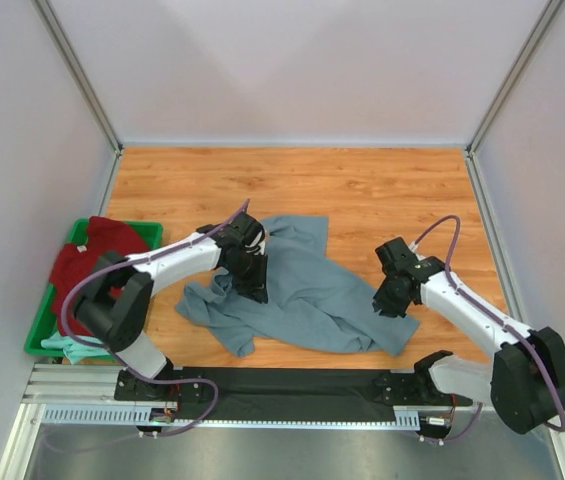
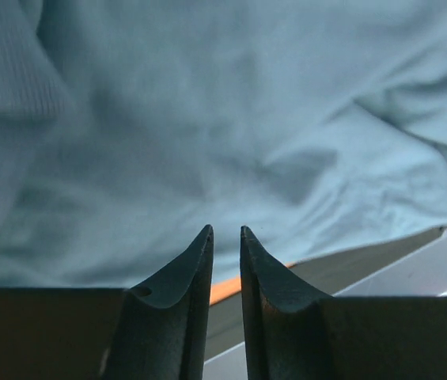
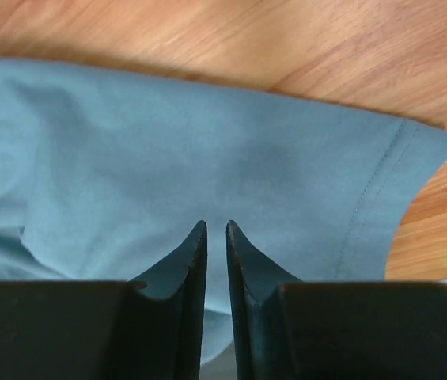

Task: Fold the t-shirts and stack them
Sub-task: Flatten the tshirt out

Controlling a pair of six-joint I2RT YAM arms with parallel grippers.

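The large slate grey-blue t-shirt (image 1: pixel 312 290) lies crumpled in the middle of the wooden table. My left gripper (image 1: pixel 255 285) hovers over its left part, jaws almost together with nothing between them; in the left wrist view (image 2: pixel 226 231) the shirt (image 2: pixel 207 119) fills the picture. My right gripper (image 1: pixel 392 300) is over the shirt's right edge, jaws also nearly closed and empty (image 3: pixel 215 226), above a hemmed sleeve (image 3: pixel 302 174). The dark red t-shirt (image 1: pixel 92 255) and the mint-green t-shirt (image 1: pixel 67 345) lie in the bin at the left.
The green plastic bin (image 1: pixel 37 330) stands at the table's left edge. Bare wood (image 1: pixel 362 190) lies behind the shirt. White walls and metal posts enclose the table. A black strip (image 1: pixel 292 385) runs along the near edge between the arm bases.
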